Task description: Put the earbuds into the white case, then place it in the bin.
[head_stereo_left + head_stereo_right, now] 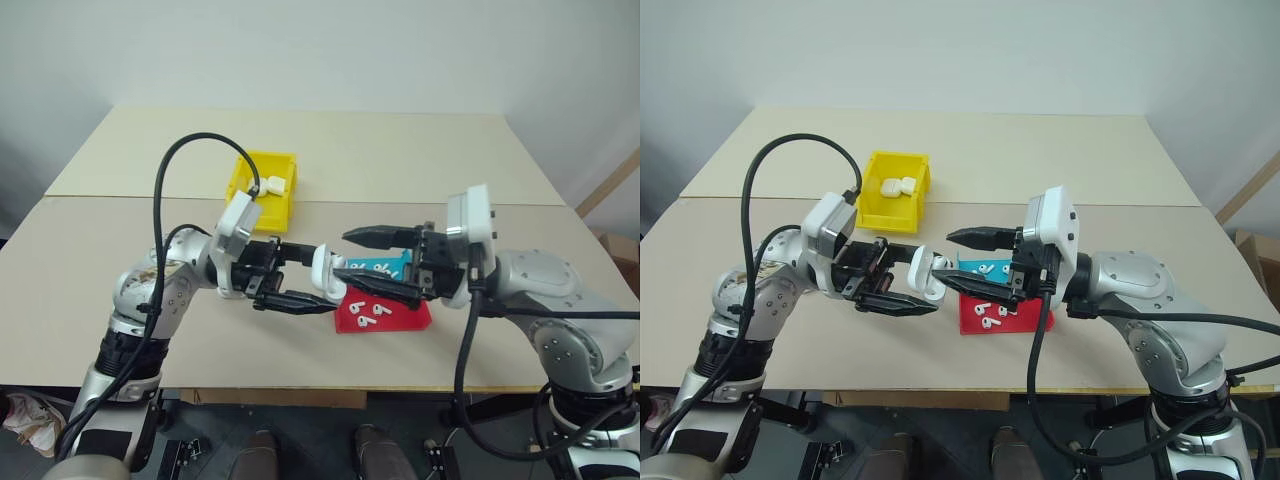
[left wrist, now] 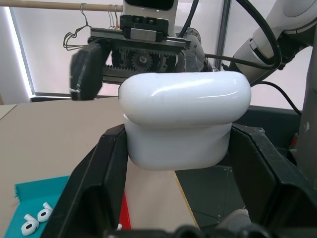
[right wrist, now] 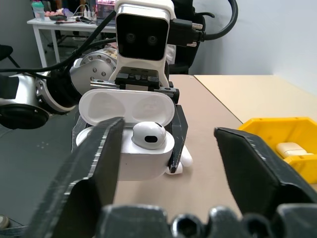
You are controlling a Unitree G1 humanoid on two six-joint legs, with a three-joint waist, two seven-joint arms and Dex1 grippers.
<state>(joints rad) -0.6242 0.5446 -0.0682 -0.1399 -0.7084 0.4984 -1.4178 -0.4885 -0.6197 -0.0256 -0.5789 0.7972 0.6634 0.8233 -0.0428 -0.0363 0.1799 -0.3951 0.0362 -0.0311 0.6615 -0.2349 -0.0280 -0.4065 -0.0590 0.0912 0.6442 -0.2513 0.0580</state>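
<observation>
Left eye view: the left gripper (image 1: 300, 280) sits at centre frame, clamped on the white case (image 1: 327, 273), whose lid stands open. The right gripper (image 1: 372, 264) faces it from the right with its fingers spread apart, one above the case and one level with its middle. The bin (image 1: 263, 186) stands in the upper middle, just beyond the left gripper, with wide bare table (image 1: 400, 150) behind and to its right. The red tray (image 1: 392, 317) with loose earbuds (image 1: 368, 312) lies just short of the table's near edge.

Right eye view: the blue tray (image 1: 978, 268) shows behind the red one, under the right gripper.

Left wrist view: the case fills the centre between the black fingers (image 2: 99, 188); two earbuds lie in the blue tray at lower left.

Right wrist view: one earbud (image 3: 148, 134) sits in the open case; the bin is at right edge, holding another case (image 3: 290, 148).
</observation>
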